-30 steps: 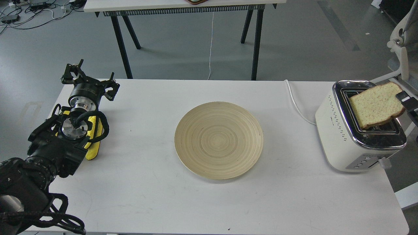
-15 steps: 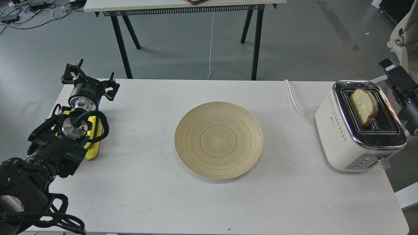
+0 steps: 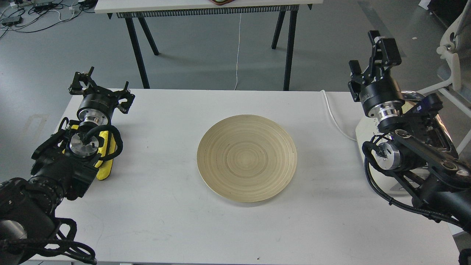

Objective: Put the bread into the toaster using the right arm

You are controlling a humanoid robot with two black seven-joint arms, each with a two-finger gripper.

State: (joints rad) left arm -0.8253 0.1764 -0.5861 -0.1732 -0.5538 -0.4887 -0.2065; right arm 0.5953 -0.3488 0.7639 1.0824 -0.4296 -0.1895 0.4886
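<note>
The white toaster (image 3: 361, 133) stands at the table's right edge, mostly hidden behind my right arm; only a strip of its white side and a bit of chrome top show. The bread is mostly hidden from view. My right gripper (image 3: 371, 60) is raised above the toaster's far end, pointing up and away, open and empty. My left gripper (image 3: 100, 87) rests at the table's far left, open and empty.
A round pale wooden plate (image 3: 246, 158) lies empty in the middle of the white table (image 3: 165, 221). The toaster's white cord (image 3: 333, 114) runs off the far edge. A yellow part (image 3: 105, 162) sits by my left arm. Another table (image 3: 206, 7) stands behind.
The bread dropped from a tilted hold into the toaster slot. My right arm then swung in from the right edge and now covers the toaster, its gripper raised. The left arm has not moved.
</note>
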